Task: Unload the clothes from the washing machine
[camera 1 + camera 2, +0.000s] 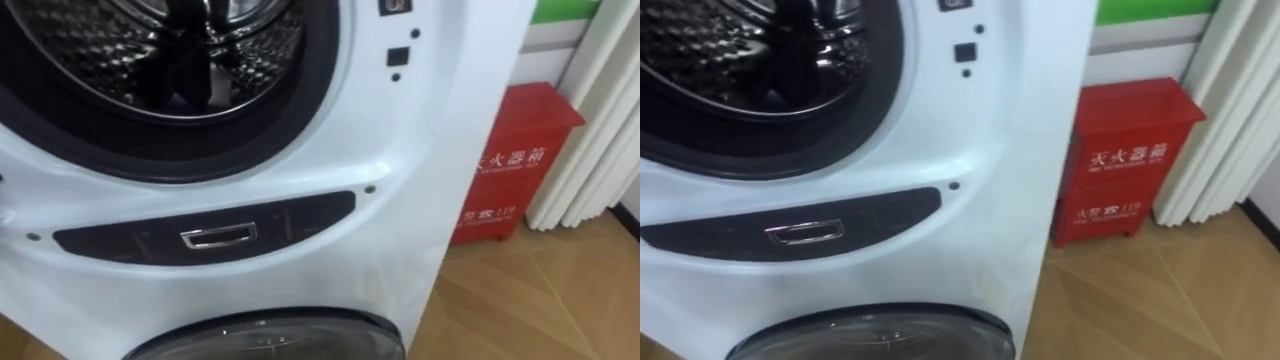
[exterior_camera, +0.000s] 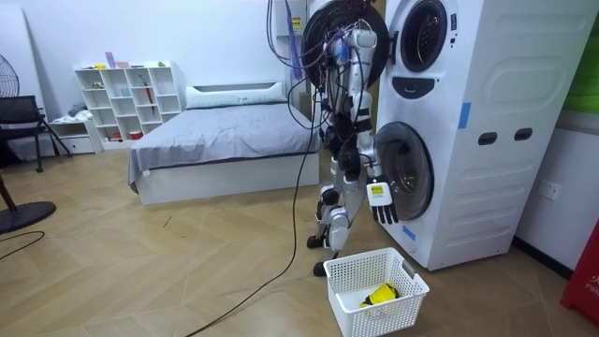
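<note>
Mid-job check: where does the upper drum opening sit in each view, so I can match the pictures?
Left eye view: the upper drum opening fills the top left corner.
Right eye view: top left corner again, shifted leftward.
Room view: at the top, right of centre, beside the robot's head.
Shared landmark: the dark panel just below it, above the lower door.

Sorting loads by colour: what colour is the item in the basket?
Yellow; the item in the white basket shows best in the room view.
</note>
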You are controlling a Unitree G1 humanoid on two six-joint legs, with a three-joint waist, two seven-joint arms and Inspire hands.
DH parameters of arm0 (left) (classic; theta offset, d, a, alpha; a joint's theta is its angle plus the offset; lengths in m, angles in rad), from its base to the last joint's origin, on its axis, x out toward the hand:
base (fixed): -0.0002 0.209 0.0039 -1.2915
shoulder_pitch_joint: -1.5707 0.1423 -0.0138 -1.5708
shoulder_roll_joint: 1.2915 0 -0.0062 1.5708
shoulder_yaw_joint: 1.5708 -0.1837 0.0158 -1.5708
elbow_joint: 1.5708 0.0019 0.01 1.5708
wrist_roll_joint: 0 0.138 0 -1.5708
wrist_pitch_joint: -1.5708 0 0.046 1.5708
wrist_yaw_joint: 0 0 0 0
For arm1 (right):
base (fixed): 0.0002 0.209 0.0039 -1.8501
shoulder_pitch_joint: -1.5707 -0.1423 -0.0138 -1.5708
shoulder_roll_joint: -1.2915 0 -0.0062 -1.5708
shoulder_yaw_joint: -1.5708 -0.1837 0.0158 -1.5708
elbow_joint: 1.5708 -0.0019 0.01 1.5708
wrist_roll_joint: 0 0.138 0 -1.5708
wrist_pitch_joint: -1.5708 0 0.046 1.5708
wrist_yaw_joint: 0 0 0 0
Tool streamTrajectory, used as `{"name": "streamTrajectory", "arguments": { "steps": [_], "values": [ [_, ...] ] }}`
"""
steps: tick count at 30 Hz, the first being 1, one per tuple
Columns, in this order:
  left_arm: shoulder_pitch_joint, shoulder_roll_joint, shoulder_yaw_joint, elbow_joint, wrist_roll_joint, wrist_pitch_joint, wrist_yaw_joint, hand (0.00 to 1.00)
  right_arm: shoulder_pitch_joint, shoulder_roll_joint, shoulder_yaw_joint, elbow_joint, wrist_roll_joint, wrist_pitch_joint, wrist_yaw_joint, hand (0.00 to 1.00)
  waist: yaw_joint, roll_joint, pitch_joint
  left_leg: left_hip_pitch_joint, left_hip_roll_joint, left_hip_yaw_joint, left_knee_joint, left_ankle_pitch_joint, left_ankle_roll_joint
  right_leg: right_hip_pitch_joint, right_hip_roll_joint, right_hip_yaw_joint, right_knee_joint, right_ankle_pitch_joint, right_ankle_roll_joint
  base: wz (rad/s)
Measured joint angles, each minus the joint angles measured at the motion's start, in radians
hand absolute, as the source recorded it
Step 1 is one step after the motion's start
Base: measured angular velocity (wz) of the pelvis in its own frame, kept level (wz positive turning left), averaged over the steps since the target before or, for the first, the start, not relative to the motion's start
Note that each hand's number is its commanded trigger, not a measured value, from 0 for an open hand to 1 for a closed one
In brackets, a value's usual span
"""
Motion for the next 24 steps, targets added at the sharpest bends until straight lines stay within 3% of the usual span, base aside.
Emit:
{"name": "streamTrajectory", "arguments": {
  "steps": [8,15,20,24],
  "values": [
    [-0.005,-0.012,0.032,-0.001,0.07,0.001,0.001,0.0,-0.011,0.014,0.001,0.005,-0.038,0.001,-0.007,0.0,0.015,0.004,-0.0044,0.001,-0.006,0.002,0.003,-0.015,0.005,0.001,-0.007,-0.002,0.002,-0.003,0.012,0.03],
    [-0.003,-0.014,0.032,0.0,0.118,0.001,0.001,0.0,-0.002,0.015,0.0,0.001,-0.103,0.0,-0.008,0.0,0.003,0.008,-0.0038,0.0,-0.017,0.0,0.008,-0.019,0.013,0.018,-0.021,-0.025,0.005,-0.006,0.024,0.07],
    [0.0,-0.014,0.03,-0.001,0.115,0.001,0.001,0.0,-0.002,0.015,-0.002,-0.002,-0.102,0.0,-0.007,0.0,-0.018,0.008,-0.0019,0.0,-0.029,-0.026,0.011,-0.018,0.017,0.03,-0.033,-0.051,0.002,-0.013,0.034,0.21],
    [0.001,-0.015,0.034,-0.002,0.094,0.007,0.001,0.0,-0.003,0.018,0.0,0.011,-0.118,0.0,-0.003,0.0,-0.007,0.003,-0.003,0.003,-0.034,-0.026,0.021,-0.018,0.018,0.036,-0.033,-0.049,0.002,-0.015,0.037,0.02]
  ]
}}
